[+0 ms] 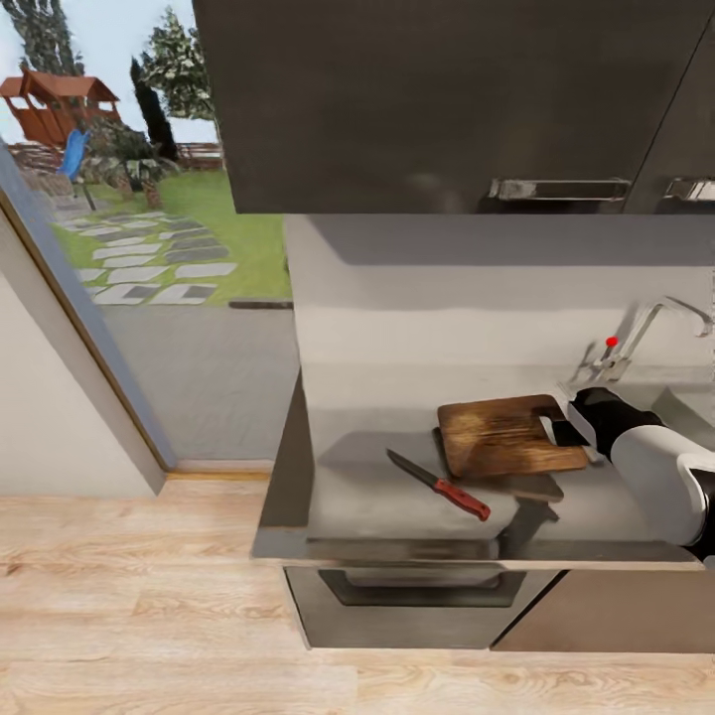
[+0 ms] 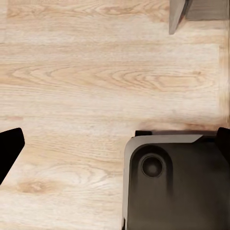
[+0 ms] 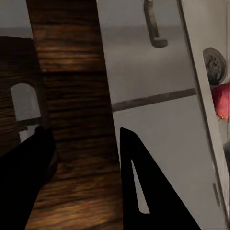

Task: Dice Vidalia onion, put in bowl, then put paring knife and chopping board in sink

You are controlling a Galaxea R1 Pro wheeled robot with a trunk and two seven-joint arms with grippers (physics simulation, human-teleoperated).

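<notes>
Floorboards first, pale wood (image 1: pixel 149 586) running up to the dark cabinet fronts, and down there in the left wrist view the left gripper (image 2: pixel 115 143) hangs over that same floor beside the robot's dark base (image 2: pixel 177 182); one black fingertip (image 2: pixel 9 151) shows at the edge, the other barely peeks in at the far side, so they stand wide apart with nothing between them. Up on the countertop (image 1: pixel 397 497), the paring knife (image 1: pixel 440 485) lies flat near the front edge, red handle toward the robot, dark blade pointing away and leftward. Just beyond it, the chopping board (image 1: pixel 506 435) is lifted off the surface, tilted, its shadow cast on the steel below. Right gripper (image 1: pixel 564 429) clamps the board's right edge — in the right wrist view the two black fingers (image 3: pixel 143 191) straddle the dark grained wood (image 3: pixel 72 96). Past the board in that same view, the sink (image 3: pixel 206 120) opens up, and a pink lump, the Vidalia onion (image 3: pixel 221 100), sits in the basin near the round drain (image 3: pixel 214 64). Farther back, the chrome tap (image 1: pixel 645 333) with its red dot rises against the wall, dark upper cabinets (image 1: pixel 447 99) overhead. Garden through the window (image 1: pixel 139 199) at far left.
</notes>
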